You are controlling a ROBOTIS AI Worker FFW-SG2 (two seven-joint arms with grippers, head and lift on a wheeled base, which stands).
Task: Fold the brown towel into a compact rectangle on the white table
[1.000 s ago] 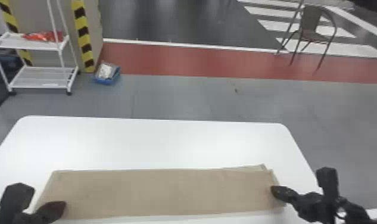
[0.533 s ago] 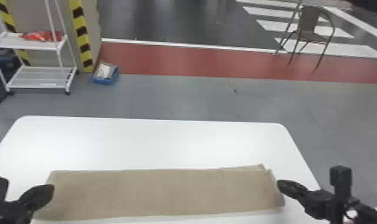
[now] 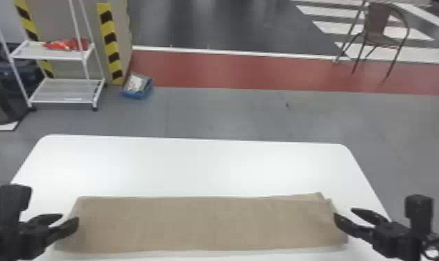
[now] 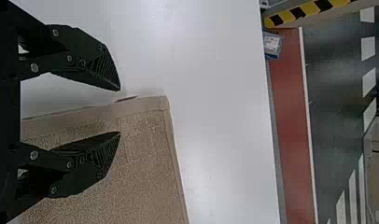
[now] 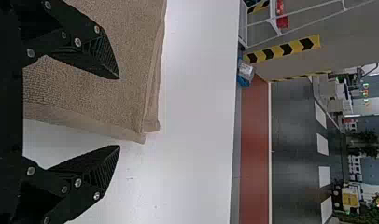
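The brown towel point(image 3: 201, 224), coarsely woven with smooth hemmed borders, lies as a long flat folded strip across the near part of the white table point(image 3: 194, 166), an under-layer's corner poking out at its far right. At its ends, the left gripper point(image 3: 70, 218) and right gripper point(image 3: 343, 212), whose ridged black fingers looked together half a second ago, now have them spread well apart, gripping nothing, each pair straddling a side edge.
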